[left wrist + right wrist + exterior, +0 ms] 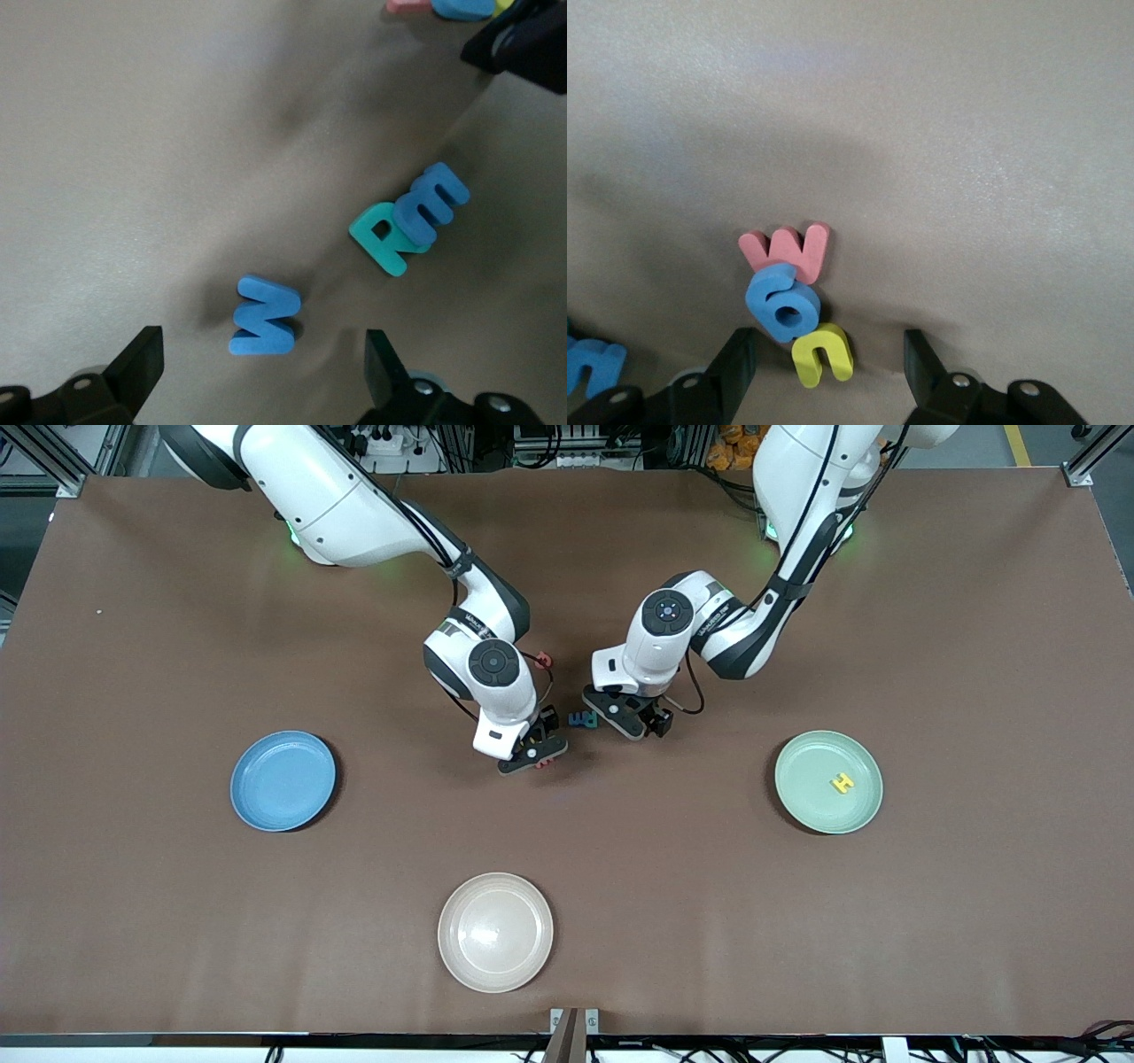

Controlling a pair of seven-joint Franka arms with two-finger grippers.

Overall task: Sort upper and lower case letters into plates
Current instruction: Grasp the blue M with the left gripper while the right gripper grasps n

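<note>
While the left hand (640, 722) hangs spread over a blue W (263, 316), the right hand's (534, 751) fingers stand apart by a yellow letter (821, 354).

Brown matte table cover (177, 602) spread wide, edge to edge, lit evenly from above with soft shadows. Aluminium frame struts (62, 460) at the corners by the bases, with cables (390, 443) and a heap of orange items (735, 447) past the edge. Cream-beige plate (495, 932) near the front camera's edge.
</note>
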